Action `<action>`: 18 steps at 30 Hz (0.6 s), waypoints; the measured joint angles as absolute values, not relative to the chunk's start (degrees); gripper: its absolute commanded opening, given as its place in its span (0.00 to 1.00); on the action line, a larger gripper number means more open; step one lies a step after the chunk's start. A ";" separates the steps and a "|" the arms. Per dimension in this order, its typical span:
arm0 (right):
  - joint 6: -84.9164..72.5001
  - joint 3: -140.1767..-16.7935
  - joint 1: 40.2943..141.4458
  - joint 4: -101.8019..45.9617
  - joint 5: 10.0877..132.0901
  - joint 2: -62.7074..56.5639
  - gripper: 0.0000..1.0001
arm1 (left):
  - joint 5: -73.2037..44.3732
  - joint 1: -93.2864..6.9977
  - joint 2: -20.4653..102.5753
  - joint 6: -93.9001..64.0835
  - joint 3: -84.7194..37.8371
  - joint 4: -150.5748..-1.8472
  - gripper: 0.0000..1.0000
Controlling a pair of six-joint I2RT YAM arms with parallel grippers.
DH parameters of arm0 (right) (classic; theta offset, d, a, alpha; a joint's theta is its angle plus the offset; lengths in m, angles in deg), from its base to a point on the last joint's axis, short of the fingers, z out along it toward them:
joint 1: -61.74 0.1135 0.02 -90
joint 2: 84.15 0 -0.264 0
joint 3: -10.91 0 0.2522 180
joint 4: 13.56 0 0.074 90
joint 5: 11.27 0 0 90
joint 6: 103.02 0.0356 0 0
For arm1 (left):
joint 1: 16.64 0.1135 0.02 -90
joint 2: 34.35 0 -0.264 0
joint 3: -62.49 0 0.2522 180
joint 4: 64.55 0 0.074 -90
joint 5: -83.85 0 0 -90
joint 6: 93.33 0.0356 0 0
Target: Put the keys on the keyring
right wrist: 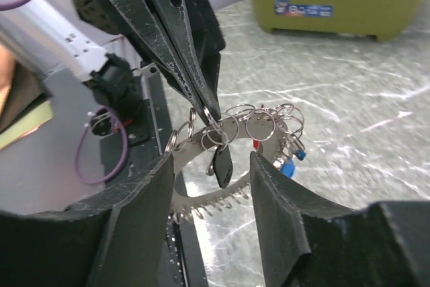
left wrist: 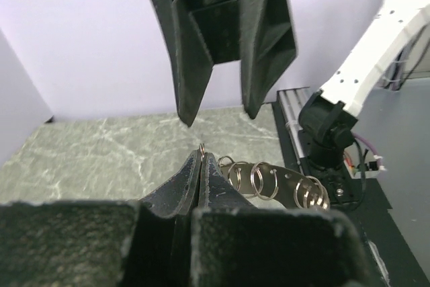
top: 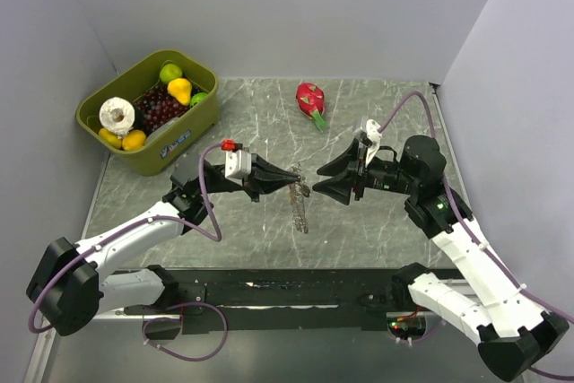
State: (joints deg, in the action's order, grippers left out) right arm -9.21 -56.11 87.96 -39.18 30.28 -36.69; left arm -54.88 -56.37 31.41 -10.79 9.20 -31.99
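The keyring (top: 300,204) is a wide flat metal hoop with small split rings along its rim, hanging above the table's middle. My left gripper (top: 294,178) is shut on it, pinching one small ring at the hoop's top edge (left wrist: 202,146). In the right wrist view a black-headed key (right wrist: 221,164) hangs from the keyring (right wrist: 201,196) just under the left fingertips (right wrist: 205,102). Blue-headed keys (right wrist: 289,166) dangle on the far side. My right gripper (right wrist: 211,159) is open, its fingertips just short of the black key. It faces the left gripper (left wrist: 202,154) closely.
An olive bin (top: 184,127) of toy fruit stands at the back left, and it also shows in the right wrist view (right wrist: 336,8). A pink dragon fruit (top: 311,99) lies at the back centre. The black base rail (top: 287,291) runs along the near edge.
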 measured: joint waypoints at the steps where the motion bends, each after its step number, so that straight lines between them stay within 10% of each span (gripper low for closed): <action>1: -9.03 -56.08 87.96 -38.59 29.37 -36.41 0.52 | -55.39 -56.37 31.45 -11.16 9.20 -31.38 0.01; 18: -3.55 -54.58 88.29 -29.39 20.71 -33.72 0.43 | -61.53 -56.46 33.39 -16.45 9.20 -22.98 0.01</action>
State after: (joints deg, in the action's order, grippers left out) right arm -3.55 -54.58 88.29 -29.39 20.71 -33.72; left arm -61.53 -56.46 33.39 -16.45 9.20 -22.98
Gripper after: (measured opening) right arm 0.443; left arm 0.021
